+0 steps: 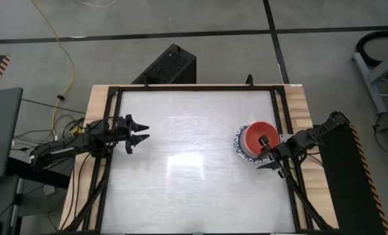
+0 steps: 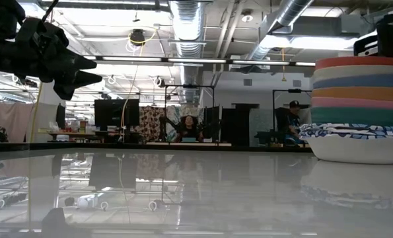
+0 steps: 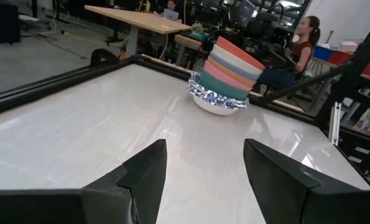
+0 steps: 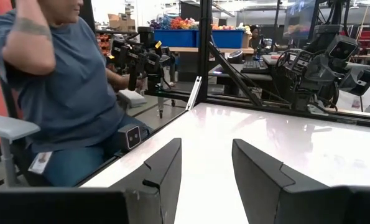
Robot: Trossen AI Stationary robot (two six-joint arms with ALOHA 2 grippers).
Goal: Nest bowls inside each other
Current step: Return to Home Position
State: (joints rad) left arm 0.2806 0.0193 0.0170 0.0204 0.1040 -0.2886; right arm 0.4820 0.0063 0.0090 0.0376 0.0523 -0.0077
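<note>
Bowls nested, both grippers empty.
The bowls [image 1: 253,140] are stacked near the table's [image 1: 180,189] right edge. The right gripper [image 4: 204,142] beside them and the left gripper [image 1: 147,131] opposite are held open, probably because nothing is left to nest.

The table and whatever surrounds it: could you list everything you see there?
bowl stack: one, red on top, then cream-white, blue, orange, pink and green bands, blue-patterned rims, white base; on the table's right side.
table: one, glossy white top with black frame.
black box: one, on the floor behind the table.
person in blue: one, seated just off the table's edge.
person in dark red: one, seated beyond the table.
left gripper: black, open, over the table's left side.
right gripper: black, open, beside the bowl stack.
</note>
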